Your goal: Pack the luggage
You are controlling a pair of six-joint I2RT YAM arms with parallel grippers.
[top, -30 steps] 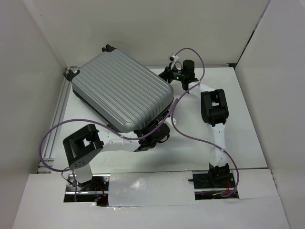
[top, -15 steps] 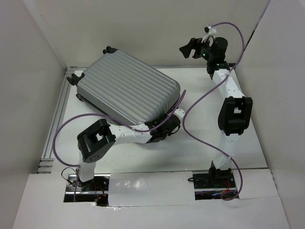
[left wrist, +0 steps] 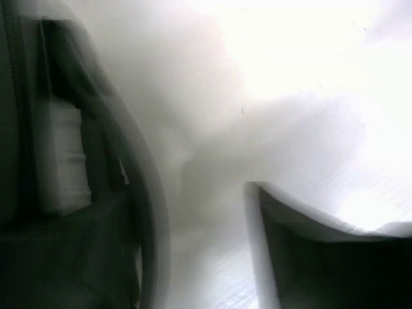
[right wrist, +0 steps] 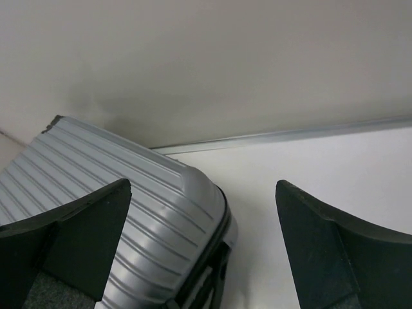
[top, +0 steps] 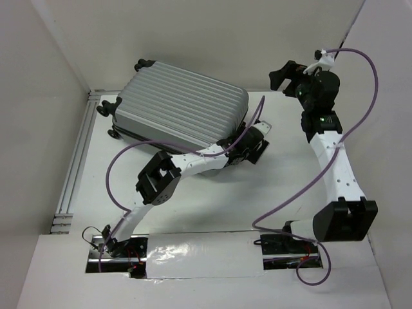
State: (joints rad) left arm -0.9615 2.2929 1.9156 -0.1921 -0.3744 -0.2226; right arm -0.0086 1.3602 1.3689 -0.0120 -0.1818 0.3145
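Observation:
The luggage (top: 183,106) lies shut and flat at the back left of the table, ribbed silver shell up, black wheels toward the left. My left gripper (top: 253,143) sits at its near right corner, just off the shell. The left wrist view is blurred: the dark edge of the luggage (left wrist: 71,212) fills the left, and my left gripper (left wrist: 206,257) stands open over bare table. My right gripper (top: 283,74) hangs raised at the back right, open and holding nothing. In the right wrist view the luggage (right wrist: 135,193) corner lies below, between the spread fingers of my right gripper (right wrist: 203,248).
White walls close in the table at the back and both sides. A metal rail (top: 72,167) runs along the left edge, another rail (right wrist: 290,135) along the back wall. Purple cables (top: 122,161) loop from both arms over the table.
The luggage has turned and slid toward the back. My left gripper moved right along its near edge and opened. The right arm lifted away to the back right, its gripper opening wider.

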